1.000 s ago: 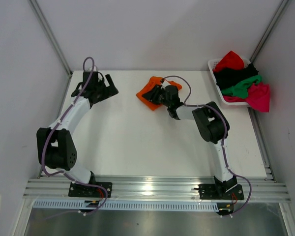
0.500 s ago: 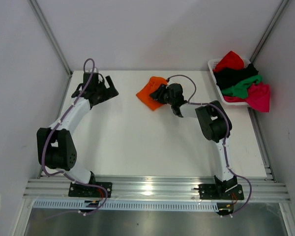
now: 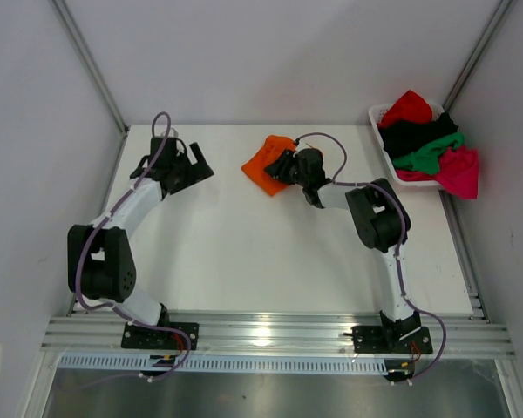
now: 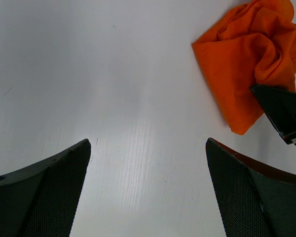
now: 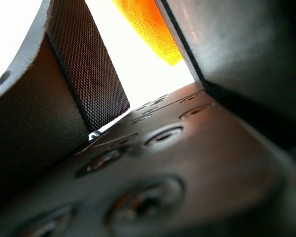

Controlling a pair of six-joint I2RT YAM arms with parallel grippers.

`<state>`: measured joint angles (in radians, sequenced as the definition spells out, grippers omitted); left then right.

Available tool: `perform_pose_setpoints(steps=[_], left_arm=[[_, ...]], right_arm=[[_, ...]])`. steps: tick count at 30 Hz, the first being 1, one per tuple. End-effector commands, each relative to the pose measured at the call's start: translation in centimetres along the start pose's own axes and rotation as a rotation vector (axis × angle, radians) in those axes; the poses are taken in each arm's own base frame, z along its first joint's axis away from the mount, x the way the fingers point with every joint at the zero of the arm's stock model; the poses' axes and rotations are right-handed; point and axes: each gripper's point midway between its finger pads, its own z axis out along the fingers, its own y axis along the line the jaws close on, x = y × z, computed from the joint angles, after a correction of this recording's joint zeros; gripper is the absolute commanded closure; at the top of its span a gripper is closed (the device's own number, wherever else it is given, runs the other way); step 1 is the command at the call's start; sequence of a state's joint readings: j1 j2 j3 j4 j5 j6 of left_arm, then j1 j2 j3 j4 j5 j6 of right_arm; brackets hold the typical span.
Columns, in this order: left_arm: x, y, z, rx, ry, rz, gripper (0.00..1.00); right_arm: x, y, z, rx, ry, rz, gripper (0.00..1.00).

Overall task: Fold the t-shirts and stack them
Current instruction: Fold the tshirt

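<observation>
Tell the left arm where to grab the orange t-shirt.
Probably grip the orange t-shirt by its raised bunched folds, coming from the left arm's side: the flat lower corner hugs the table, and the right gripper crowds the far side.

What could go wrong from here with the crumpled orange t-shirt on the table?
The crumpled bright orange cloth t-shirt is bunched where the right gripper meets it, so a pinch may catch several layers or slip. The left gripper stands open and apart from it, so pulling one-handed could drag the shirt rather than spread it.
</observation>
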<state>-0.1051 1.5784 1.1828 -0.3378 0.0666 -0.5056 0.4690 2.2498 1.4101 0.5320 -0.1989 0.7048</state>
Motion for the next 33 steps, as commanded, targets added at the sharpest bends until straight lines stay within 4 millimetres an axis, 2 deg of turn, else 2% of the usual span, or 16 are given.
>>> perform_pose_setpoints(steps=[1, 3, 5, 9, 15, 16, 20, 25, 33], left_arm=[[0.4, -1.5, -0.4, 0.088, -0.007, -0.034, 0.01], [1.7, -1.4, -0.1, 0.107, 0.007, -0.048, 0.0], [3.1, -1.0, 0.2, 0.108, 0.033, -0.051, 0.01], [4.7, -0.6, 1.0, 0.107, 0.067, -0.056, 0.01], [7.4, -1.5, 2.9, 0.122, 0.139, -0.038, 0.01], [8.4, -1.8, 3.4, 0.121, 0.168, -0.027, 0.0], [10.7, -2.4, 4.7, 0.113, 0.218, -0.003, 0.0], [12.8, -3.5, 5.4, 0.128, 0.26, 0.015, 0.01], [14.7, -5.6, 5.7, 0.139, 0.298, 0.07, 0.01]], right_arm=[[-0.8, -0.2, 0.7, -0.003, -0.041, -0.037, 0.58], [-1.6, -0.7, 1.0, 0.026, -0.053, -0.056, 0.58], [-3.5, -0.5, 1.1, 0.051, -0.096, -0.083, 0.58], [-6.3, -1.2, 0.5, 0.11, -0.148, -0.124, 0.58], [-9.2, -0.7, -0.2, 0.117, -0.202, -0.154, 0.57], [-9.5, -0.7, -0.3, 0.116, -0.207, -0.155, 0.57], [-10.6, -0.8, -0.6, 0.121, -0.219, -0.171, 0.57], [-11.2, -1.6, -0.6, 0.134, -0.224, -0.173, 0.57], [-12.4, -2.8, -0.5, 0.169, -0.243, -0.193, 0.58]])
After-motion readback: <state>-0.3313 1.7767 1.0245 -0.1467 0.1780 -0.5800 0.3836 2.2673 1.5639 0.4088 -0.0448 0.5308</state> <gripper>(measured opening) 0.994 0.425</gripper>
